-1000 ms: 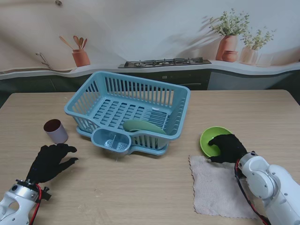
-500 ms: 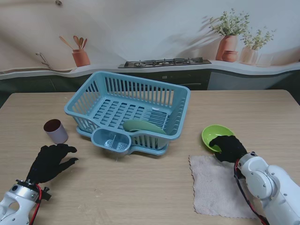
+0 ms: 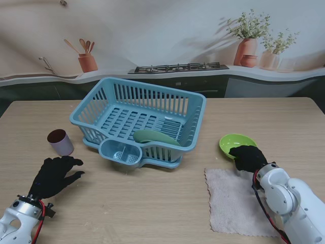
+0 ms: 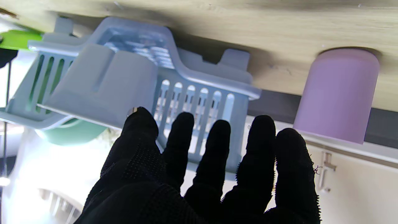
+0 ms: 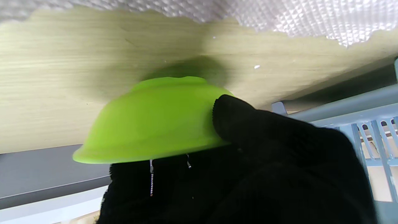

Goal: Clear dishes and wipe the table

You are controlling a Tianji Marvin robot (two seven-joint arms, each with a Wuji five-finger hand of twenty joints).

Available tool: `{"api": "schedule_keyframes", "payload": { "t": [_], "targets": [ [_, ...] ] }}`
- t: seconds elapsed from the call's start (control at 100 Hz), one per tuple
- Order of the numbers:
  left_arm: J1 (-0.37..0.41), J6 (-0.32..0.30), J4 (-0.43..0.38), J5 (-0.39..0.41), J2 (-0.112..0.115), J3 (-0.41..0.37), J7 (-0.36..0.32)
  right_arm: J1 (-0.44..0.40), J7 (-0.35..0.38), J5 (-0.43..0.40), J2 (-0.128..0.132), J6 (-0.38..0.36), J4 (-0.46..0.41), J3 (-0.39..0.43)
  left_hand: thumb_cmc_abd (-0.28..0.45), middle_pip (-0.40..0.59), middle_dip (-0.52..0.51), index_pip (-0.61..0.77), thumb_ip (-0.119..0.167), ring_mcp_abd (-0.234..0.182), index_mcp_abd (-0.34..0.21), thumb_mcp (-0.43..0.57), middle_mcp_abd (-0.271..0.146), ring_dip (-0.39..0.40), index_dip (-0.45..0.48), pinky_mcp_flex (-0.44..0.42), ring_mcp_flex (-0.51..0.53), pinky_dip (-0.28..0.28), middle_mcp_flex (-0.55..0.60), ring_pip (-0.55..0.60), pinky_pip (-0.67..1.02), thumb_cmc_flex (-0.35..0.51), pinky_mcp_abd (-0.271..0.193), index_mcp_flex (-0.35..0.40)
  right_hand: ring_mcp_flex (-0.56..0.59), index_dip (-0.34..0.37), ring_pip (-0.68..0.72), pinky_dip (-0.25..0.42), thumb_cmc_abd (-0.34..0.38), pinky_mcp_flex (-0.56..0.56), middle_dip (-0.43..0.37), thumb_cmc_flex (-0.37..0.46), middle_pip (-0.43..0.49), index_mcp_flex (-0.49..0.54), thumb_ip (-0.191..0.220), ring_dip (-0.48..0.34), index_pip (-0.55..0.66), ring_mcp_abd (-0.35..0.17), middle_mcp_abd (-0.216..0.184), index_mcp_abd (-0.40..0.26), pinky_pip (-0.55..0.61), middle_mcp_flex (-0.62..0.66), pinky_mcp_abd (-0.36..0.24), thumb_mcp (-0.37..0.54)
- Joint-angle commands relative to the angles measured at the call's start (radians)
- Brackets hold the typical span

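Small lime-green plastic bowl (image 3: 236, 144): on the right of the wooden tabletop (image 3: 152, 203), right of the drying rack and just beyond the cloth. Right wrist view shows its foot clear of the wood with a shadow under it, so it is judged lifted, tilted slightly. Right hand (image 3: 247, 157), black-gloved, grips the rim nearest the robot: thumb (image 5: 231, 116) pressed on the outer wall, the other fingers apparently inside. A rim pinch suits a shallow bowl that offers no other hold. Inner fingers are hidden by the bowl wall, so grip depth cannot be judged.

Light-blue slatted plastic dish rack (image 3: 142, 119): centre of the tabletop, well apart from the bowl; the likely destination. A pale sage-green curved dish (image 3: 155, 136) already lies inside against the near wall. What kind of dish it is cannot be made out. The rack's front cutlery cup appears empty.

Beige textured wiping cloth (image 3: 238, 201): flat, just nearer the robot than the bowl, partly covered by the right forearm; unused so far.

Mauve cylindrical cup (image 3: 60, 142): upright, left of the rack, not yet collected. Left hand (image 3: 53, 175) hovers near it, not touching, fingers spread, holding nothing, judged waiting its turn. Cup appears empty.
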Motion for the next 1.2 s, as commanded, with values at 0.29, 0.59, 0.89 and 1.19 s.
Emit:
{"api": "schedule_keyframes", "payload": {
  "t": [0.29, 0.59, 0.89, 1.19],
  "targets": [
    [0.004, -0.004, -0.002, 0.001, -0.002, -0.002, -0.003, -0.012, -0.045, 0.017, -0.014, -0.044, -0.006, 0.026, 0.033, 0.008, -0.011, 0.009, -0.004, 0.021, 0.001, -0.009, 0.003, -0.001, 0.002, -0.014, -0.017, -0.016, -0.009, 0.011, -0.019, 0.023, -0.008, 0.016, 0.202, 0.071, 0.165, -0.035, -0.045, 0.276, 0.066, 0.105, 0.033, 0.226, -0.027, 0.049, 0.173, 0.142, 0.058, -0.039, 0.219, 0.189, 0.084, 0.193],
    [0.006, -0.009, -0.002, 0.003, -0.003, -0.005, 0.004, -0.02, -0.089, 0.054, -0.027, -0.087, -0.047, 0.068, 0.034, 0.009, -0.011, 0.01, -0.003, 0.023, 0.001, -0.012, 0.005, -0.001, 0.002, -0.014, -0.017, -0.016, -0.006, 0.011, -0.019, 0.022, -0.008, 0.018, 0.236, 0.075, 0.181, -0.045, -0.066, 0.311, 0.084, 0.103, 0.024, 0.246, -0.036, 0.064, 0.177, 0.153, 0.068, -0.038, 0.238, 0.219, 0.095, 0.213],
    [0.008, -0.009, -0.003, 0.001, -0.004, -0.006, 0.004, -0.016, -0.109, 0.08, -0.035, -0.121, -0.081, 0.093, 0.035, 0.008, -0.011, 0.008, -0.002, 0.022, 0.0, -0.012, 0.006, -0.001, 0.002, -0.015, -0.017, -0.017, -0.006, 0.011, -0.019, 0.022, -0.008, 0.018, 0.262, 0.075, 0.209, -0.032, -0.076, 0.334, 0.093, 0.112, 0.029, 0.251, -0.041, 0.092, 0.179, 0.156, 0.081, -0.028, 0.265, 0.224, 0.107, 0.212],
    [0.007, -0.012, -0.002, 0.002, -0.003, -0.007, 0.002, -0.013, -0.135, 0.101, -0.043, -0.175, -0.119, 0.125, 0.035, 0.008, -0.011, 0.008, -0.002, 0.022, 0.002, -0.013, 0.005, -0.001, 0.003, -0.014, -0.016, -0.017, -0.005, 0.012, -0.019, 0.022, -0.008, 0.02, 0.27, 0.072, 0.21, -0.025, -0.076, 0.343, 0.093, 0.111, 0.029, 0.253, -0.042, 0.101, 0.181, 0.155, 0.081, -0.029, 0.268, 0.226, 0.107, 0.213]
  ]
}}
